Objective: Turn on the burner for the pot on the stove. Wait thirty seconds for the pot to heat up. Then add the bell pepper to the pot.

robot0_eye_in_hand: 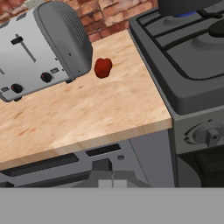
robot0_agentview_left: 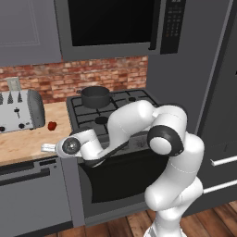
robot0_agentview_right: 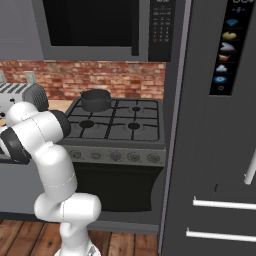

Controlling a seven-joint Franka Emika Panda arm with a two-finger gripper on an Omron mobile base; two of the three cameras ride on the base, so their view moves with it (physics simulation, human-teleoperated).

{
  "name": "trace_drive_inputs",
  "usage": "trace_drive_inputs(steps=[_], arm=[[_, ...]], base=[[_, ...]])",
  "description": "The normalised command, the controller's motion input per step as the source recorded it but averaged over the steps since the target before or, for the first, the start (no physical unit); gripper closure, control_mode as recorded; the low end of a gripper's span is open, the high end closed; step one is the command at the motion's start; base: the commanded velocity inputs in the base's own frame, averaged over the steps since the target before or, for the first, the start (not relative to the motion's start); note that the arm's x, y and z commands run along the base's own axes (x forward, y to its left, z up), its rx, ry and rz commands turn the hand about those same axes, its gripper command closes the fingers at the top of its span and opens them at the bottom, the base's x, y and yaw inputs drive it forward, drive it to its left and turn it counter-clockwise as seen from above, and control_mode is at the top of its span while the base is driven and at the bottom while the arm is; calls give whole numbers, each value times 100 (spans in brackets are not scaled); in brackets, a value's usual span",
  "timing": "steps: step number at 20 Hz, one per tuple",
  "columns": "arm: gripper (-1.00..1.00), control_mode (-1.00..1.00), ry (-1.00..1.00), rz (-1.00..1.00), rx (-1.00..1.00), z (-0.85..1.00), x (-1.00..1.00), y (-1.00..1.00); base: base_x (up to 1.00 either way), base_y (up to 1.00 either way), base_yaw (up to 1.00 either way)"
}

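The dark grey pot (robot0_agentview_left: 96, 96) stands on the back left burner of the stove (robot0_agentview_left: 134, 99), also seen as the pot (robot0_agentview_right: 96, 100) on the stove (robot0_agentview_right: 150, 131). A blue glow (robot0_eye_in_hand: 183, 15) shows under the pot (robot0_eye_in_hand: 183, 5) in the hand view; the burner cap itself is hidden. The red bell pepper (robot0_agentview_left: 52, 125) lies on the wooden counter between toaster and stove, and sits ahead as the bell pepper (robot0_eye_in_hand: 103, 68) in the hand view. My gripper (robot0_agentview_left: 45, 148) hangs shut and empty in front of the counter edge, short of the pepper; its fingertips (robot0_eye_in_hand: 109, 174) are together.
A silver toaster (robot0_agentview_left: 21, 111) (robot0_eye_in_hand: 43, 48) stands just left of the pepper. The stove's knobs (robot0_agentview_right: 115, 156) line its front; one knob (robot0_eye_in_hand: 209, 134) is close on the right. A microwave (robot0_agentview_left: 111, 23) hangs overhead and a tall fridge (robot0_agentview_right: 215, 150) is right of the stove.
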Motion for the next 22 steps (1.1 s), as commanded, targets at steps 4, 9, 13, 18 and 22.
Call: trace_drive_inputs(steps=[4, 9, 13, 18, 22], arm=[[100, -100, 0, 0, 0, 0, 0, 0], [100, -100, 0, 0, 0, 0, 0, 0], [100, -100, 0, 0, 0, 0, 0, 0], [100, -100, 0, 0, 0, 0, 0, 0], [100, -100, 0, 0, 0, 0, 0, 0]], base=[[0, 0, 0], [0, 0, 0], [0, 0, 0], [0, 0, 0], [0, 0, 0]])
